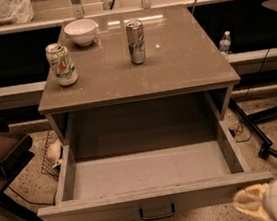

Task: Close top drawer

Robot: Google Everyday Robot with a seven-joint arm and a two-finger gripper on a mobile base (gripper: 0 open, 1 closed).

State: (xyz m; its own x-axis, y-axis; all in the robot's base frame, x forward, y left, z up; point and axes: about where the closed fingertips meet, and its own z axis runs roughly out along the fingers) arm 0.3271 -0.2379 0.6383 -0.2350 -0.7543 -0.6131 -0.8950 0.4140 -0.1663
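Observation:
The top drawer (151, 171) of the grey-brown cabinet stands pulled far out, showing its bare pale grey floor. Its flat front (105, 209) runs along the bottom of the view, with a small dark handle (157, 213) at its centre. The lower drawer fronts are out of view. My gripper (253, 201) comes in from the bottom right corner, a pale cream shape with a white arm behind it, its tip just below and in front of the drawer front's right end.
On the cabinet top (183, 61) stand a white bowl (81, 31), a green-and-white can (61, 64) and a silver can (136, 41). A dark chair (0, 149) stands at left, chair legs (257, 133) at right, a water bottle (225, 42) behind.

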